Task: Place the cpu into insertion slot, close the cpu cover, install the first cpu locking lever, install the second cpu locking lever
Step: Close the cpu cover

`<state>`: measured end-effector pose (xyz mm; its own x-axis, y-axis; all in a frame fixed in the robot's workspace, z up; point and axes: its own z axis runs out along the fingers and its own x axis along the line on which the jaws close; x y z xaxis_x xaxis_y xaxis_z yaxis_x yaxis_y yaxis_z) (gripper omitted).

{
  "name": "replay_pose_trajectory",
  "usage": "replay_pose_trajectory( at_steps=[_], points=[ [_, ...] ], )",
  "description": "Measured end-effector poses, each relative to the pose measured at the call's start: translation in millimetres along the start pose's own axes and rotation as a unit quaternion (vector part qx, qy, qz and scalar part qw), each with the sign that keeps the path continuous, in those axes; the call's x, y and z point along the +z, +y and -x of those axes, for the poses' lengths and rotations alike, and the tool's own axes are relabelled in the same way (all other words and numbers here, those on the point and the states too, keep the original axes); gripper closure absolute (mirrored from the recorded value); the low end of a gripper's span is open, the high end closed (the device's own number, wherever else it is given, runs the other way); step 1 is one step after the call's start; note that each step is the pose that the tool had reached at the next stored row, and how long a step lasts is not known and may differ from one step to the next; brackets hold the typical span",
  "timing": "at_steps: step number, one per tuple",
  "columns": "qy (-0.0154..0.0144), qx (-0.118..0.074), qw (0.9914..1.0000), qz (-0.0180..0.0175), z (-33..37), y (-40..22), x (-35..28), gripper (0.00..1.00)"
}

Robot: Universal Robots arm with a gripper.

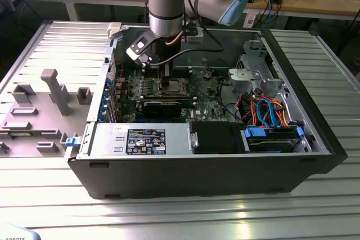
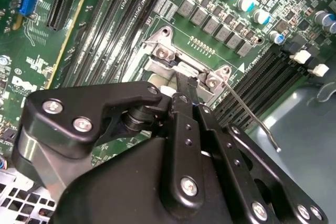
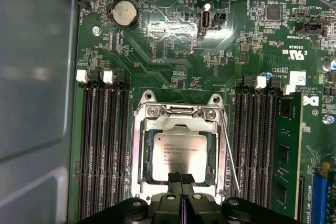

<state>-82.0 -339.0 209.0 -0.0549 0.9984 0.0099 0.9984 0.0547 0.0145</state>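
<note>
In the exterior view the arm stands vertical from twelve o'clock, the gripper (image 3: 181,178) pressed together on the cpu cover's (image 3: 144,150) edge. The cpu (image 3: 180,149) lies in the insertion slot (image 1: 171,87). A wire lever (image 2: 247,113) angles free. A black card (image 1: 163,107) crowds six o'clock.

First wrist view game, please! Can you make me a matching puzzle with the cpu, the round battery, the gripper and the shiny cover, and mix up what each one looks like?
Things:
1. cpu
2. coin battery
3. gripper
4. cpu cover

Descriptions:
A. black, fingertips together at the chip's edge
B. silvery frame lying around the chip
C. round and silver, on the green board
D. dull grey square seen through a frame's window

Pairs: 1-D, 2-C, 3-A, 4-B
</note>
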Motion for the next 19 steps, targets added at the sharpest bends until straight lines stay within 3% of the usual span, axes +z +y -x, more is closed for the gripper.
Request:
replay_pose_trajectory(
  at_steps=[7,12,19],
  points=[
    [0.0001,0.0,1.0,0.0,0.0,0.0,1.8,0.89],
    [0.0001,0.0,1.0,0.0,-0.1,-0.9,-2.3,0.89],
    [-0.0001,0.0,1.0,-0.0003,0.4,-2.0,3.4,0.89]
  ],
)
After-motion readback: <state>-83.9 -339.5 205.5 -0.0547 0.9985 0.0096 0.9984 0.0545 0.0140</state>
